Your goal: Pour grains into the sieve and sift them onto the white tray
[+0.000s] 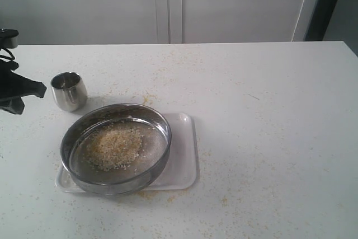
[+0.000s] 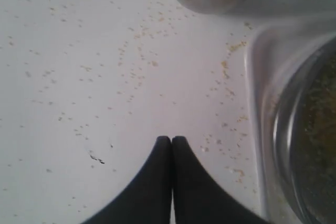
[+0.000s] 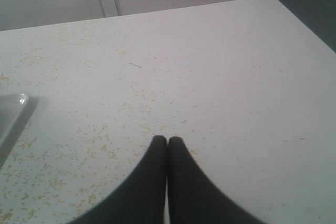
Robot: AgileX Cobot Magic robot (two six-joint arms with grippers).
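Grains (image 1: pixel 114 146) lie in the sieve (image 1: pixel 112 184); beside it the left gripper (image 2: pixel 171 139) hovers, jaws together. Right gripper (image 3: pixel 167 140), likewise closed, shows only in its wrist view.

White table (image 1: pixel 268 138); white tray (image 1: pixel 185 163), steel cup (image 1: pixel 69 90), scattered grains (image 1: pixel 146 99)

You see the round steel sieve (image 1: pixel 120 184) sitting upright on the white tray (image 1: pixel 182 160), covering all but the tray's right side. A pale tan patch of grains (image 1: pixel 114 145) lies on its mesh, left of centre.
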